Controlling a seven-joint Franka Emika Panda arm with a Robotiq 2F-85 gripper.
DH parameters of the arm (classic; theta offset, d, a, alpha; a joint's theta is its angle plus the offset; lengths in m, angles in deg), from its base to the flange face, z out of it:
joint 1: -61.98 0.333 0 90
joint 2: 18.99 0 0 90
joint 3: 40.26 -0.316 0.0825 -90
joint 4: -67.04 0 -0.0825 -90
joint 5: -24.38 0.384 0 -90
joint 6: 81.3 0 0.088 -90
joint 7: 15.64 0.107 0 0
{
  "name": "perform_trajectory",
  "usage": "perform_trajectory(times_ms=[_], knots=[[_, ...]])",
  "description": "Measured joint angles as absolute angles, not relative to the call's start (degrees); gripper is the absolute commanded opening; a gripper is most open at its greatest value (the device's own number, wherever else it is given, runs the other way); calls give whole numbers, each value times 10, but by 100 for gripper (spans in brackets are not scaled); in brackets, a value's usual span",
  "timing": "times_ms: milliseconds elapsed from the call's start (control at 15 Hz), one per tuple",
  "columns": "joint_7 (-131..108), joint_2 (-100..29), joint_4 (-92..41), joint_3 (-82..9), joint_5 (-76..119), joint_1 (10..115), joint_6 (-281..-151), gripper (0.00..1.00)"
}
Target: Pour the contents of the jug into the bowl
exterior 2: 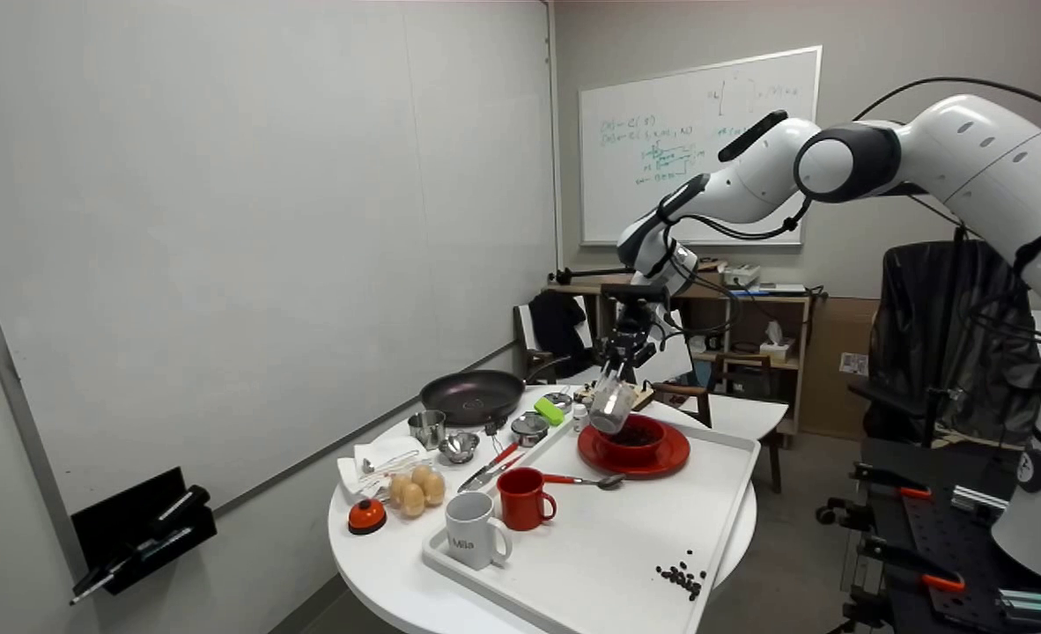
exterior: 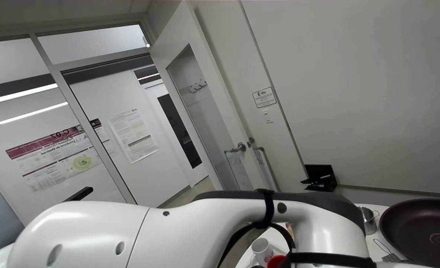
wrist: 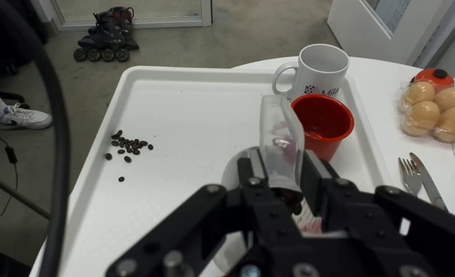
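Note:
The jug is clear plastic with printed measuring lines. My gripper is shut on its handle, which stands between the fingers in the wrist view. The jug is held tilted, above the near left side of the red bowl in an exterior view. Dark beans show through the jug wall in the wrist view. Dark beans also show inside the bowl, which stands on a red plate. The jug's mouth is hard to make out. Jug, bowl and gripper do not show in the exterior view filled by the arm.
The white tray carries loose beans, a red mug, a white mug and a spoon. Eggs, a pan and metal cups stand beside the tray on the table.

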State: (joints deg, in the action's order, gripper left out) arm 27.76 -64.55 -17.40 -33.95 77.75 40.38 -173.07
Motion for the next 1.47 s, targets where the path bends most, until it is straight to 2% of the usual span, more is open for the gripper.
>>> perform_trajectory(times_ms=[1133,1200,1400,1467], knots=[[180,-642,-197,-301,906,357,-1663,10],[184,-642,-198,-299,917,354,-1655,28],[183,-644,-198,-293,918,355,-1654,28],[183,-644,-198,-292,918,356,-1654,10]])
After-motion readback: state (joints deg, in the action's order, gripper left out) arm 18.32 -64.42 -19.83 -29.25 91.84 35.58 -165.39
